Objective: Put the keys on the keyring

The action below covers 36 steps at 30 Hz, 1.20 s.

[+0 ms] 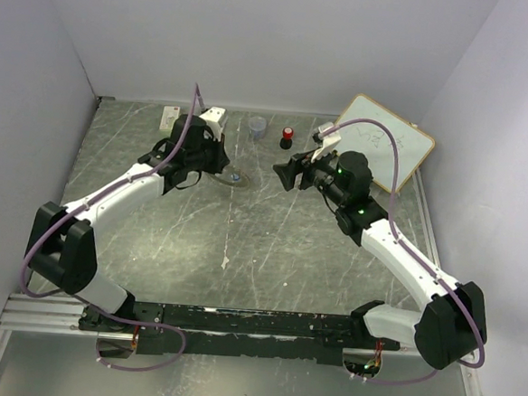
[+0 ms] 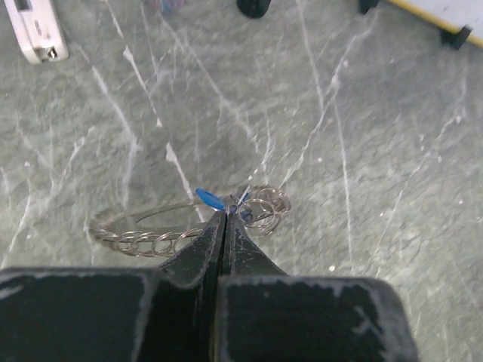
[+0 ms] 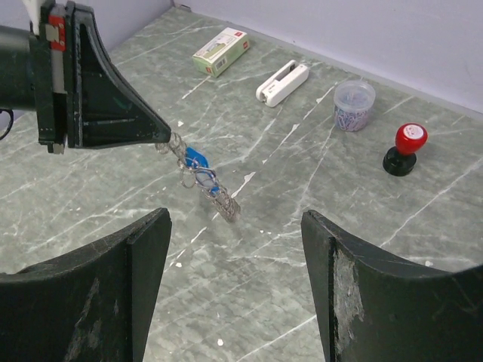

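The keyring [image 2: 143, 240], a grey metal ring fringed with small rings, is held at its rim by my left gripper [image 2: 224, 215], whose jaws are shut on it. An oval blue key [image 2: 210, 199] sits right at the fingertips, and a second blue piece [image 2: 246, 216] shows among the small rings beside them. In the right wrist view the left gripper [image 3: 162, 137] holds the keyring [image 3: 223, 202] tilted, its low end above the table, with both blue keys [image 3: 195, 159] on it. My right gripper [image 3: 235, 222] is open and empty, facing the ring from a short way off. The top view shows the keyring [image 1: 235, 178] between the two grippers.
At the back stand a clear cup of clips [image 3: 354, 105], a red-and-black knob [image 3: 405, 148], a white stapler [image 3: 282, 82] and a green-white box [image 3: 220, 51]. A whiteboard [image 1: 387, 143] leans at the back right. Grey walls close in the table.
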Motion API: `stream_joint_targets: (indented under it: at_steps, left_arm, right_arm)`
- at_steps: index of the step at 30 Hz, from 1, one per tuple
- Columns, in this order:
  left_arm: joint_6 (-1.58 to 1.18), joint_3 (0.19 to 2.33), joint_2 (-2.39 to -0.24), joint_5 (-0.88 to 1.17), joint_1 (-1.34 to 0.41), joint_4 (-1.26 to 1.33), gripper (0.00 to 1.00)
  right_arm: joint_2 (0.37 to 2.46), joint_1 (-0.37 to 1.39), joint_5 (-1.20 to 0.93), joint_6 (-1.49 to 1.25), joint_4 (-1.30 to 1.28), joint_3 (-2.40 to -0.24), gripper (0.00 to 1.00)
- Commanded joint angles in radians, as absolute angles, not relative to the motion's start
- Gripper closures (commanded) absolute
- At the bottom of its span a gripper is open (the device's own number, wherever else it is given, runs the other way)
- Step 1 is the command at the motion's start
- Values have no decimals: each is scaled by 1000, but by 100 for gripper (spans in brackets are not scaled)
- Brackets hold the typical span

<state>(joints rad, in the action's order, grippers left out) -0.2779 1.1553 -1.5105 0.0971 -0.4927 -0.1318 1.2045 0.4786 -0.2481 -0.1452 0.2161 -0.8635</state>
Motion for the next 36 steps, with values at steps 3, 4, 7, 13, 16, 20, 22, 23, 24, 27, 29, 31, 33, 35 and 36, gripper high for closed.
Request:
stream_joint_targets:
  at_steps: [3,4,7,13,16,20,22,23,24,27,29,31,33,35,36]
  left_arm:
    - [-222,1205,-1517,61,-495,-225,93]
    - [-217,1205,-1526,68,-495,-218,93]
    - [-207,1227,-1566,91,-495,-195,93]
    - [-189,1298,-1679,163,-496,-132,94]
    - [-186,1328,-1744,199,-497,-89,93]
    - [-189,1350,-1808,242,-505,-29,93]
    - [-193,1350,-1823,255,-514,3,93]
    - [-193,1349,-1828,263,-518,16,93]
    - [-193,1347,-1832,272,-523,30,93]
    - [-183,1347,-1837,292,-540,57,93]
    - [-176,1352,-1845,307,-555,65,93]
    - [-169,1359,-1855,328,-567,64,93]
    - [-161,1362,-1867,345,-582,69,93]
    - [-153,1364,-1878,361,-600,72,93]
    - [-150,1365,-1884,366,-607,70,93]
  right_arm:
    - [1180,469,-238,-130,223,-850,30]
    - [1182,469,-239,-131,224,-849,30]
    - [1178,466,-242,-131,222,-848,30]
    - [1159,458,-231,-122,207,-842,30]
    - [1147,454,-227,-121,203,-837,29]
    - [1141,449,-228,-122,202,-828,29]
    - [1141,446,-229,-121,198,-828,29]
    - [1142,446,-228,-120,198,-828,29]
    - [1143,446,-229,-121,199,-828,29]
    - [1150,443,-233,-124,202,-831,29]
    - [1156,443,-233,-126,205,-834,29]
    - [1162,443,-235,-127,206,-839,29]
    - [1163,444,-233,-128,206,-842,29]
    - [1159,442,-227,-128,211,-839,29]
    - [1154,442,-224,-130,214,-836,29]
